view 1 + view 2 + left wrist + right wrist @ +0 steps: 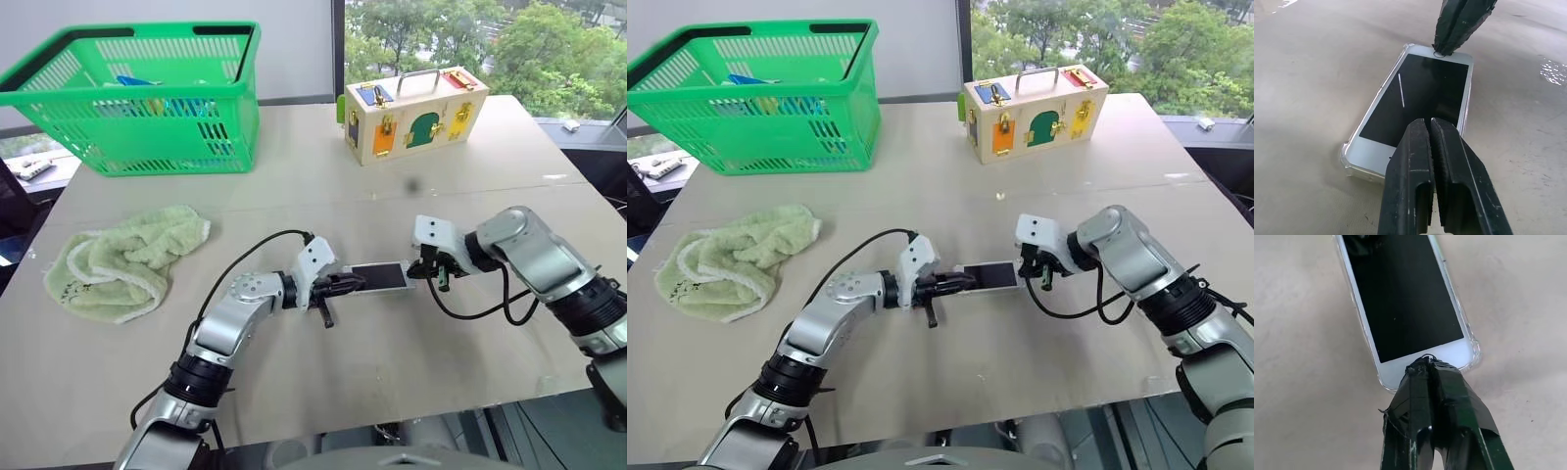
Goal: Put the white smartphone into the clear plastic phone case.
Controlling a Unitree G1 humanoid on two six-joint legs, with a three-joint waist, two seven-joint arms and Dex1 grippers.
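Note:
The white smartphone (1415, 98) lies flat, screen up, mid-table between my two grippers. It sits inside the clear plastic phone case (1347, 155), whose glinting rim and corners wrap its edges (1477, 350). My left gripper (1430, 122) is shut, and its tips lie over the phone's end nearest the left arm (353, 284). My right gripper (1425, 363) is shut too, angled steeply down with its tip on the white bezel at the opposite end (423, 269). Neither gripper holds anything between its fingers.
A green basket (147, 98) with items inside stands at the back left. A crumpled green towel (122, 259) lies left of the left arm. A wooden latch box (416, 113) stands at the back, right of centre. The table's front edge runs close below the arms.

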